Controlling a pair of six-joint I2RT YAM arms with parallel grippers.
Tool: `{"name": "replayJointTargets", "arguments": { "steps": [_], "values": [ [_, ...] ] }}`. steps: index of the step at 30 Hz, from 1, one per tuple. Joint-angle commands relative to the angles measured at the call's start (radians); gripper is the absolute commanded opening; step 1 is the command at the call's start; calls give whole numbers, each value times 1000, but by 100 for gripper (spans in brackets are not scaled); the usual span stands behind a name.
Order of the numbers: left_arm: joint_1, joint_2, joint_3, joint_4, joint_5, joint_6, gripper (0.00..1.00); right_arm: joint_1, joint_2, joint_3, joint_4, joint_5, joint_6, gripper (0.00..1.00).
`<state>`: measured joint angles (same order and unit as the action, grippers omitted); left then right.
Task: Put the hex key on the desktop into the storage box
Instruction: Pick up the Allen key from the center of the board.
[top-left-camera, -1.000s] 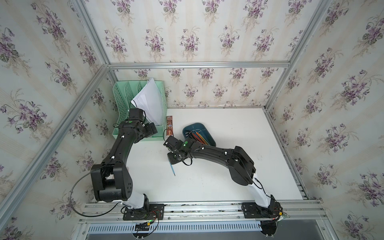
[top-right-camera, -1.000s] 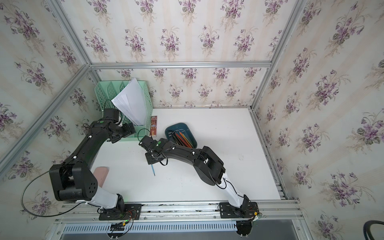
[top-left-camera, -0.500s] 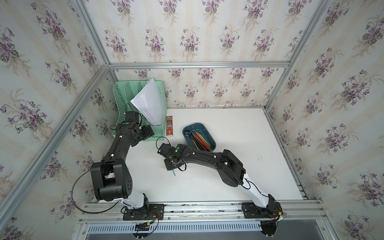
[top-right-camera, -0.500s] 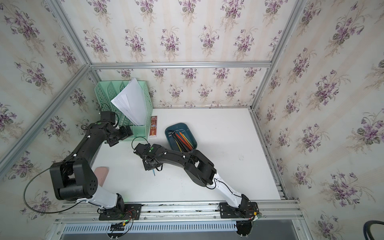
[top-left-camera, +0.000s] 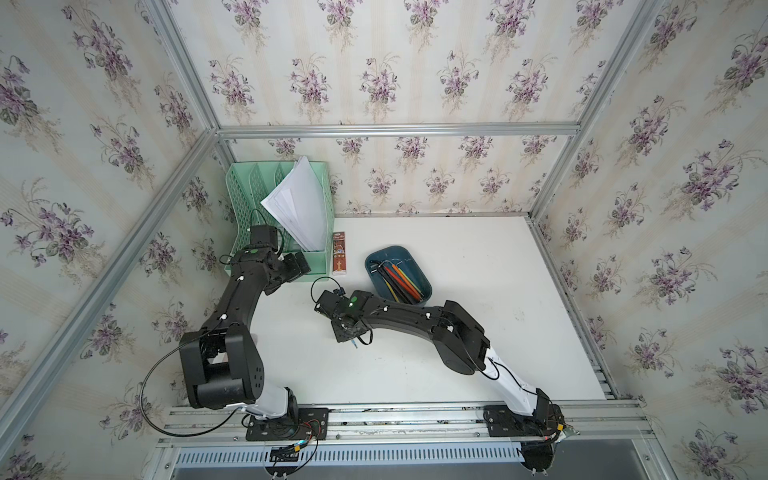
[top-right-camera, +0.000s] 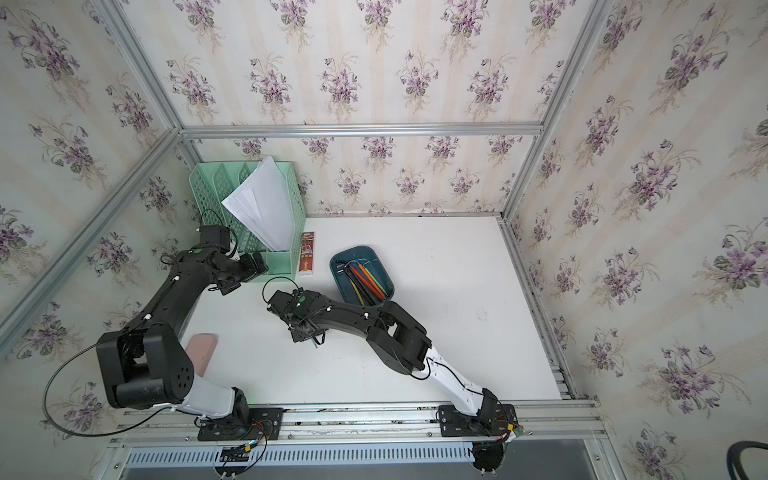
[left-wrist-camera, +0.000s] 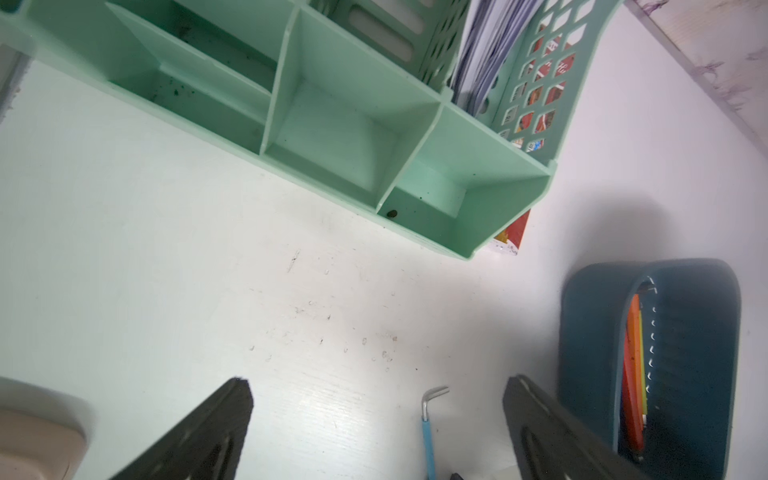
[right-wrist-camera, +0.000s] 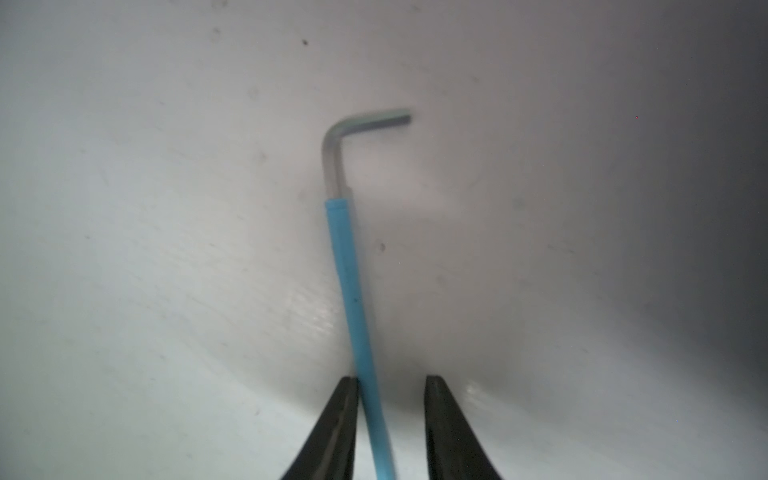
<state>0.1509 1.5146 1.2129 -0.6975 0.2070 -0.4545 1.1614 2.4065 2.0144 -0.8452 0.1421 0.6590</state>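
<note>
The hex key (right-wrist-camera: 351, 270) has a blue sleeve and a bare bent metal end, and it lies flat on the white desktop (top-left-camera: 478, 332). My right gripper (right-wrist-camera: 390, 380) is low over it and open, its two fingers straddling the blue shaft, which touches one finger while a gap shows at the other. In both top views only the key's end (top-left-camera: 354, 343) (top-right-camera: 313, 341) shows from under the right gripper (top-left-camera: 347, 332). The dark teal storage box (top-left-camera: 390, 249) (left-wrist-camera: 690, 332) stands just behind, apart from it. My left gripper (left-wrist-camera: 376, 380) (top-left-camera: 301, 266) hangs wide open, empty, near the organizer.
A mint-green mesh file organizer (top-left-camera: 241, 232) with white papers stands in the back left corner, with a red-brown flat box (top-left-camera: 340, 257) beside it. Several coloured sticks (top-left-camera: 401, 278) lie in the storage box. A pink object (top-right-camera: 201, 349) lies at the desktop's left edge.
My right gripper has come down over the hex key, now covering most of it. The left gripper has barely shifted.
</note>
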Motion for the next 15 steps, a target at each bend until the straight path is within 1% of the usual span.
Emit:
{"name": "replayJointTargets", "arguments": {
  "steps": [1,5,7,13,15],
  "values": [
    [0,-7,-8,39,55,-2,99,-3,-13,-19,-45,6,9,34],
    [0,-8,-8,36,50,-2,99,-2,1,-4,-18,-51,-16,35],
    [0,-7,-10,38,46,-2,99,-1,35,20,-38,-60,-24,35],
    [-1,-4,-11,40,46,-9,99,-1,83,0,-48,-33,-49,35],
    [-1,-4,-11,39,46,-9,99,-2,94,-7,-49,-24,-53,33]
  ]
}}
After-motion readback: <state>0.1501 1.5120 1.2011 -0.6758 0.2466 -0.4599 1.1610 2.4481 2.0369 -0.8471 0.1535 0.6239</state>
